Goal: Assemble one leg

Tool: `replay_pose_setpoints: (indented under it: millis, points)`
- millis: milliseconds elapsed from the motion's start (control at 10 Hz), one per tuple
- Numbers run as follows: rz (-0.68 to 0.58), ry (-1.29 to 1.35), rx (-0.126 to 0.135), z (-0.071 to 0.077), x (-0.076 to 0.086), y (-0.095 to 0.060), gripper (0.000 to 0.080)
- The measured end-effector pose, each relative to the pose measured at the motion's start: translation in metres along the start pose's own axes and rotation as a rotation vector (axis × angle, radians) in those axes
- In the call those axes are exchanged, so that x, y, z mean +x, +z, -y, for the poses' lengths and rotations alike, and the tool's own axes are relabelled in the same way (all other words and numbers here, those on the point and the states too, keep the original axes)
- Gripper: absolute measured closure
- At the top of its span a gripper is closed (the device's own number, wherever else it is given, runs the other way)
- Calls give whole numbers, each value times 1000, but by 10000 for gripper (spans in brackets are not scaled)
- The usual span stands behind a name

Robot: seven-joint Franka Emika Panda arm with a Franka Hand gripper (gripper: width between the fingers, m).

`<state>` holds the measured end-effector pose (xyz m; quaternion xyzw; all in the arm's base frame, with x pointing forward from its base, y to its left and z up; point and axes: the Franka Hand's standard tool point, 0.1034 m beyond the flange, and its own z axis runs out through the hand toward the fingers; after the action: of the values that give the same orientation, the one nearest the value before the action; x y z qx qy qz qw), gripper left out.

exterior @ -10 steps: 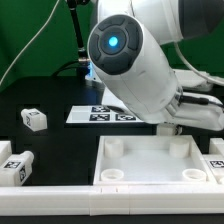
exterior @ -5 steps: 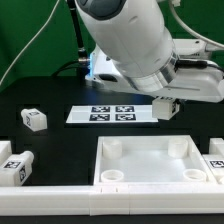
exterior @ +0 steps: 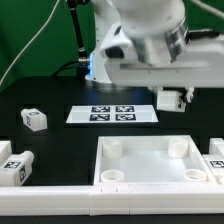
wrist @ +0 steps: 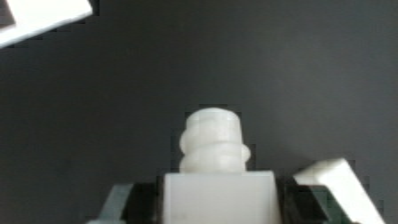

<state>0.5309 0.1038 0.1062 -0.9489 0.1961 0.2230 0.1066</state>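
Gripper (wrist: 217, 205) clamped on leg (exterior: 172, 99), threaded tip pointing out — leg at 3 o'clock from marker board (exterior: 112, 113), exterior view.

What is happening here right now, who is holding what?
The arm's gripper is shut on one white leg, holding it above the black table, near the exterior view's right end of the marker board. The large white tray-like piece lies in front, its visible sockets empty. Another leg lies loose at the exterior view's left.
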Motion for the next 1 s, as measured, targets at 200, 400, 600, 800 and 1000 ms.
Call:
replay_pose_setpoints:
  millis: [200,400,600,800,1000]
  points:
    - [-135,-38,7,15,13,-18,518]
    - [-275,-49,33,21,17,-17,518]
    - [-415,-86,44,27,21,-17,518]
    - [-573,-188,35,31,35,-25,518]
    - [-734,-245,63,33,53,-41,518]
